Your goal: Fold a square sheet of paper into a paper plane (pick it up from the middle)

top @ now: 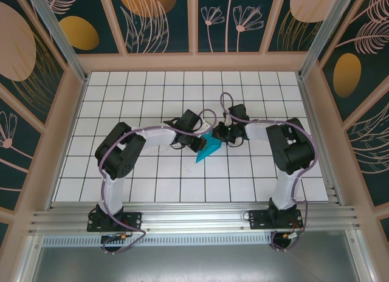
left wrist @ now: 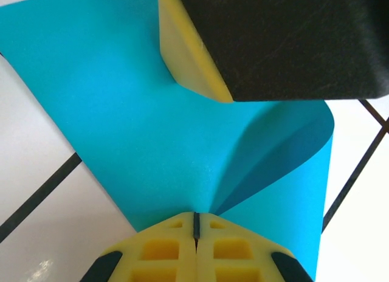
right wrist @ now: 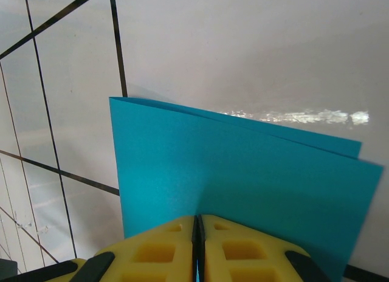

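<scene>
Working from both sides: left end effector shut tight with the square sheet of paper caught at the seam of its pads, right end effector still slightly open at the same sheet. Meeting almost nose to nose over the middle of the bench in the overhead view, left end effector just left of the sheet, right end effector just right of it, neither clearly nearer. Long axis running from the pinched far end down toward the near-left and narrowing to a point there. One part folded over in a loose curl, though how far clear of the bench, if at all, cannot be told. Probably mid-fold, with the next move hinging on how the two end effectors shift across that axis. From the left wrist, a loose curl bulging under the other arm's yellow pad, so no crease pressed there yet. From the right wrist, two layers lying flat together instead, top edges drifting apart toward the right.
</scene>
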Robot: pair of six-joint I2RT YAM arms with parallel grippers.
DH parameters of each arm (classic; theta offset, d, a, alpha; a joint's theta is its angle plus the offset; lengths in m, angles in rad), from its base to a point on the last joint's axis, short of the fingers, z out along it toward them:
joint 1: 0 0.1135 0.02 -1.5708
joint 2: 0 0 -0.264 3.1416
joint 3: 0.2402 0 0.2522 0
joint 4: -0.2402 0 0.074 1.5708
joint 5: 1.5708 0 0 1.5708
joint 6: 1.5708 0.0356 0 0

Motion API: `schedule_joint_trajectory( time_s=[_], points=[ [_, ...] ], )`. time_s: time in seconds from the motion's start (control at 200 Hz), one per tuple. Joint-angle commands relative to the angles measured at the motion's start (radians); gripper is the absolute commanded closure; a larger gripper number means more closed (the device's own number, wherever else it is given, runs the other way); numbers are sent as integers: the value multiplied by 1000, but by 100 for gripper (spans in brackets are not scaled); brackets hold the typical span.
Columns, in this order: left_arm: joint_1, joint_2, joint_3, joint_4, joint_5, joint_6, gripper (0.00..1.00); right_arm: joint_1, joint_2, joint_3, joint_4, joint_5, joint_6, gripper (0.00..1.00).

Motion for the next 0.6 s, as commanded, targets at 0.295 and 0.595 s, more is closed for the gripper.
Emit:
schedule_joint_trajectory(
  time_s=[0.295, 0.595],
  points=[
    [2, 43, -11, 12, -16, 22, 95, 2, 3, -22, -63, 51, 23, 85],
    [2, 41, -16, 16, -21, 22, 96, -69, -253, -143, 12, 68, 114, 83]
  ],
)
